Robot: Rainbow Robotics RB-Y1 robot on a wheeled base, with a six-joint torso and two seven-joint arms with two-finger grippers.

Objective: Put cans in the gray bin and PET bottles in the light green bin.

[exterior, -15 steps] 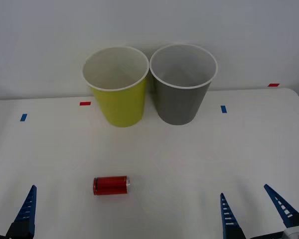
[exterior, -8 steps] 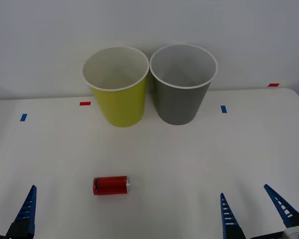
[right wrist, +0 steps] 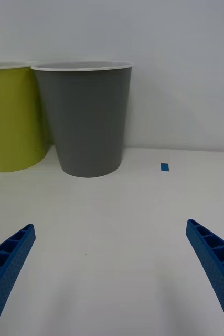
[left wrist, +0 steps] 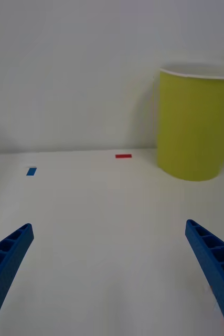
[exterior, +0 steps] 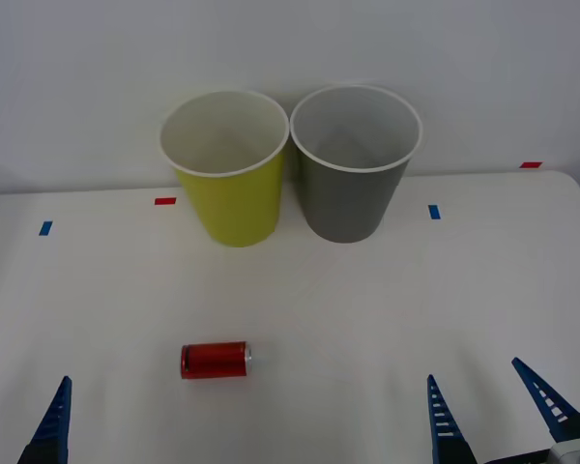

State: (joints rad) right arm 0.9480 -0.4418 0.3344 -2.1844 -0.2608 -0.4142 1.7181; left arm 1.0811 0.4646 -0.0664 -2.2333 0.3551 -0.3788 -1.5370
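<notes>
Can down, both grippers raised at near edge, nothing held.

Lay on its side on the white table (exterior: 387, 309): red can (exterior: 216, 360), well in front of the light green bin (exterior: 230, 184), silver end toward the gray-bin side. Stood upright at table's back, rims touching or nearly so: gray bin (exterior: 353, 174) just right of the green one. Sat near-left of the can w/ blue fingers (left wrist: 7, 257) spread wide in wrist view: left gripper (left wrist: 109, 273), apart from it. Waited well right of the can, fingers (exterior: 443, 420) apart, gripping nothing: right gripper (exterior: 493, 411). Marked the table by the bins: red tape (exterior: 164, 201) left of green, blue tape (exterior: 433, 211) right of gray.
</notes>
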